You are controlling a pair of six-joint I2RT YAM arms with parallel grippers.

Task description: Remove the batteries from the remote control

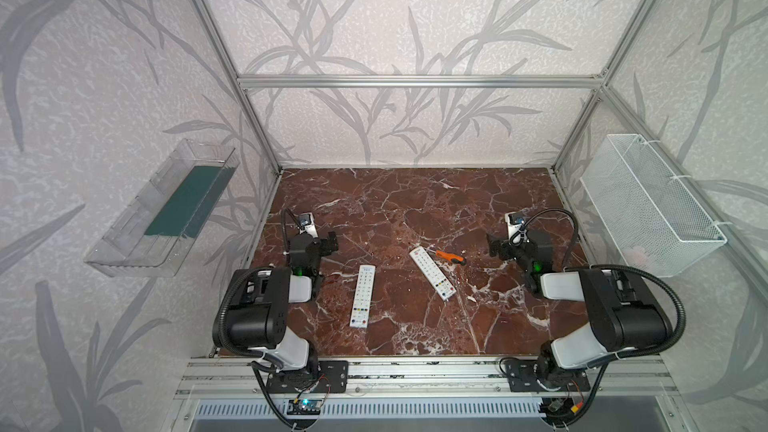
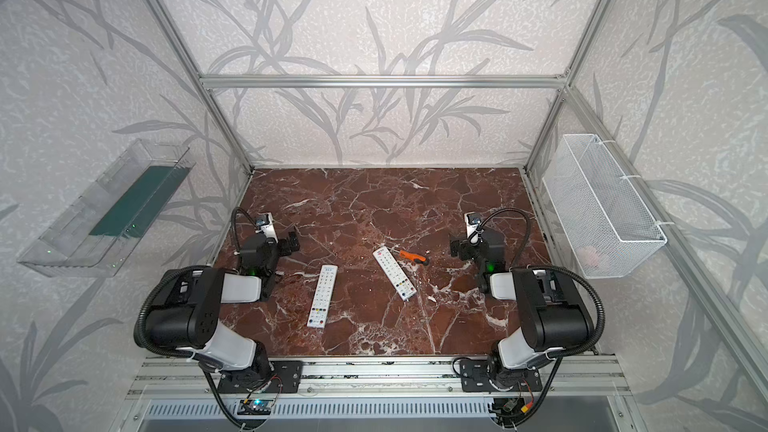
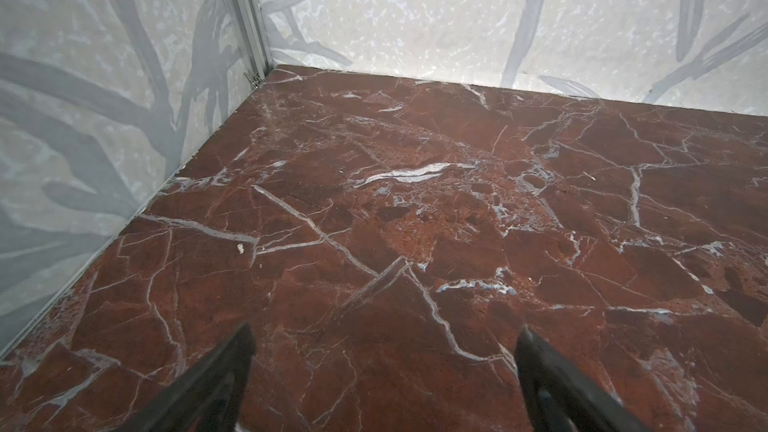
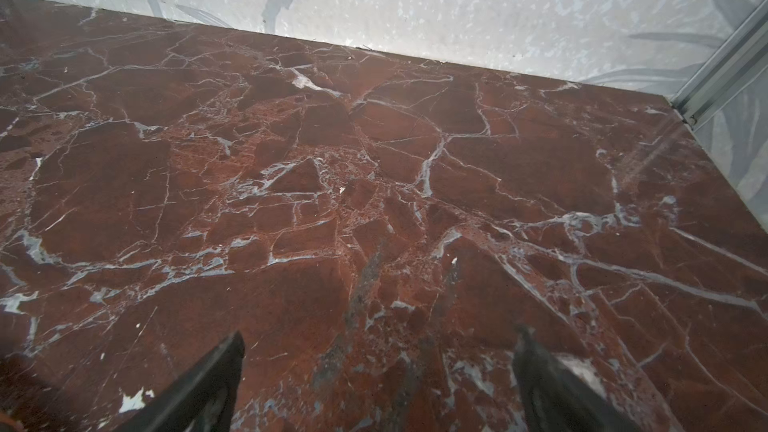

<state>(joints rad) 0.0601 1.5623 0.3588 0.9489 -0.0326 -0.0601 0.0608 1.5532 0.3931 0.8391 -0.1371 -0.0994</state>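
Note:
Two white remote controls lie button-side up on the red marble table in both top views, one left of the middle (image 1: 363, 296) (image 2: 322, 296) and one slanted right of the middle (image 1: 432, 273) (image 2: 394, 273). The batteries are hidden. My left gripper (image 1: 330, 243) (image 2: 293, 241) hovers open, behind and to the left of the left remote. My right gripper (image 1: 494, 248) (image 2: 456, 248) hovers open to the right of the slanted remote. Each wrist view shows only bare marble between the spread fingers of the left gripper (image 3: 384, 334) and of the right gripper (image 4: 380, 336).
An orange-handled screwdriver (image 1: 451, 257) (image 2: 413, 257) lies beside the far end of the slanted remote. A clear plastic bin (image 1: 166, 209) hangs on the left wall and a white wire basket (image 1: 652, 205) on the right wall. Aluminium frame posts stand at the table's back corners.

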